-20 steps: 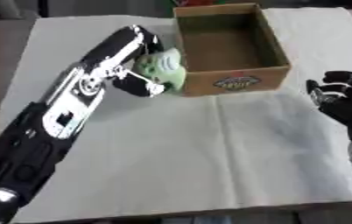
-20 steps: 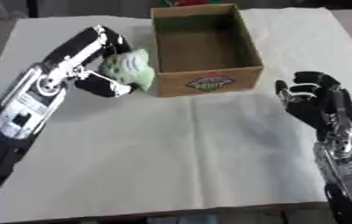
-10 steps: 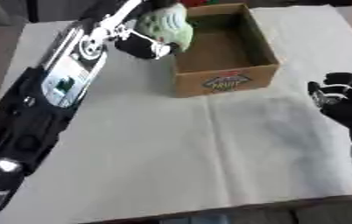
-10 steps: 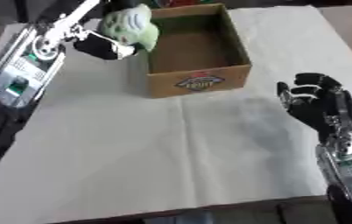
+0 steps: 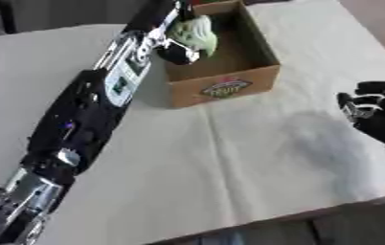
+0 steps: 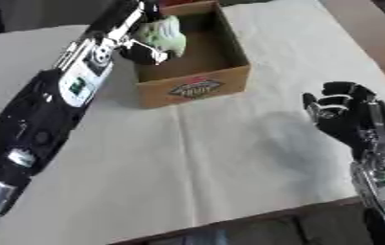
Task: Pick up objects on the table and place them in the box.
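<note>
The robot's left hand (image 5: 175,47) reaches far forward at the end of its long black and silver arm (image 5: 104,105), its fingers curled round a pale green and white soft rounded object (image 5: 198,32) that it holds up in the air; the object sits on the hand's right side, over the left wall and open inside of the brown cardboard box (image 5: 229,86), not resting on the box floor as far as can be seen; what kind of object it is cannot be made out beyond its colour and rounded shape; the box stands just right of and beneath the left hand, open at the top, with a diamond-shaped printed label on the wall facing the robot; a small patch of red shows at the box's far edge, too unclear to identify; the box rests on the table, which is covered by a white cloth (image 5: 229,162) with a fold crease running down from the box toward the near edge; the right hand (image 6: 346,117) is raised well apart from the box, over the cloth near the right edge, palm turned left, its fingers partly bent and relaxed, holding nothing and touching nothing.
</note>
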Controlling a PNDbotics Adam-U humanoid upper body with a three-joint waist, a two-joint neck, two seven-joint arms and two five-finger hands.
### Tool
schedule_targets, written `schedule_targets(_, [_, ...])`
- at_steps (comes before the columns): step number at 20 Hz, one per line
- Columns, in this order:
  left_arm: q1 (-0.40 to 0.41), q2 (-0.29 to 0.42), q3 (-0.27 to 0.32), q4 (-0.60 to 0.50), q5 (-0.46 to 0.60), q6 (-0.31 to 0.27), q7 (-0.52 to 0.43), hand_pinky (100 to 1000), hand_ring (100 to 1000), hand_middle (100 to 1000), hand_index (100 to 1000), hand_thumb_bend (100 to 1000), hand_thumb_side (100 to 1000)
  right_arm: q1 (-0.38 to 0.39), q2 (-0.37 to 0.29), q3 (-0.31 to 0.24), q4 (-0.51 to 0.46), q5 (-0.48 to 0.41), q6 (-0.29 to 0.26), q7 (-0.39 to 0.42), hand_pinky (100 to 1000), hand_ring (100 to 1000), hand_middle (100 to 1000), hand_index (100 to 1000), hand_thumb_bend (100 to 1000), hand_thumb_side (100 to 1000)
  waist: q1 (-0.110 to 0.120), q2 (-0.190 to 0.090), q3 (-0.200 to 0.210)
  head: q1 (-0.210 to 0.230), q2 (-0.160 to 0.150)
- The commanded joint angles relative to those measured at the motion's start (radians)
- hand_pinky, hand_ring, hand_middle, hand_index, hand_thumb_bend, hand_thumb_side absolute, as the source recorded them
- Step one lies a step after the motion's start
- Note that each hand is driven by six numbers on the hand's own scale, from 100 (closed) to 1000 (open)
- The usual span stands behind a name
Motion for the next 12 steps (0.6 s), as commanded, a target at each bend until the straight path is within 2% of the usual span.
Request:
schedule_targets(1, [-0.028, -0.006, 0.024, 0.028, -0.044, -0.011, 0.026, 644, 604, 554, 642, 580, 100, -0.019, -0.007, 0.002, -0.018, 0.006, -0.002, 0.009, 579, 614, 590, 647, 376, 100, -0.007, -0.015, -0.006, 0.005, -0.009])
schedule_targets(2, [-0.027, -0.007, 0.025, 0.032, -0.055, -0.013, 0.029, 673, 651, 601, 665, 685, 125, -0.019, -0.006, 0.002, -0.018, 0.006, -0.001, 0.009, 579, 614, 590, 647, 376, 100, -0.008, -0.014, -0.008, 0.005, -0.009])
schedule_targets(3, [-0.026, -0.008, 0.025, 0.033, -0.068, -0.014, 0.034, 707, 703, 656, 706, 814, 253, -0.019, -0.006, 0.001, -0.018, 0.006, -0.001, 0.009, 579, 614, 590, 647, 376, 100, -0.009, -0.014, -0.008, 0.005, -0.009])
schedule_targets(5, [-0.022, -0.009, 0.026, 0.031, -0.089, -0.018, 0.046, 757, 764, 730, 763, 924, 410, -0.019, -0.006, 0.0, -0.018, 0.005, -0.001, 0.009, 579, 614, 590, 647, 376, 100, -0.01, -0.013, -0.007, 0.005, -0.009])
schedule_targets(7, [-0.017, -0.008, 0.024, 0.018, -0.102, -0.026, 0.067, 800, 810, 779, 799, 974, 530, -0.019, -0.006, -0.001, -0.019, 0.005, -0.001, 0.008, 579, 614, 590, 647, 376, 100, -0.012, -0.013, -0.003, 0.002, -0.008])
schedule_targets(9, [-0.012, -0.008, 0.022, 0.0, -0.09, -0.034, 0.088, 814, 827, 801, 817, 1000, 588, -0.018, -0.005, -0.002, -0.018, 0.004, -0.002, 0.008, 579, 614, 590, 647, 376, 100, -0.014, -0.012, 0.005, -0.001, -0.007])
schedule_targets(11, [-0.006, -0.004, 0.013, -0.03, -0.049, -0.044, 0.104, 802, 812, 786, 807, 999, 593, -0.016, -0.005, -0.004, -0.018, 0.004, -0.002, 0.006, 579, 614, 590, 648, 376, 100, -0.016, -0.012, 0.016, -0.004, -0.006])
schedule_targets(12, [-0.002, 0.0, 0.007, -0.054, -0.018, -0.049, 0.114, 782, 790, 762, 792, 986, 678, -0.015, -0.005, -0.005, -0.018, 0.003, -0.002, 0.005, 579, 614, 590, 647, 389, 100, -0.017, -0.012, 0.023, -0.006, -0.006])
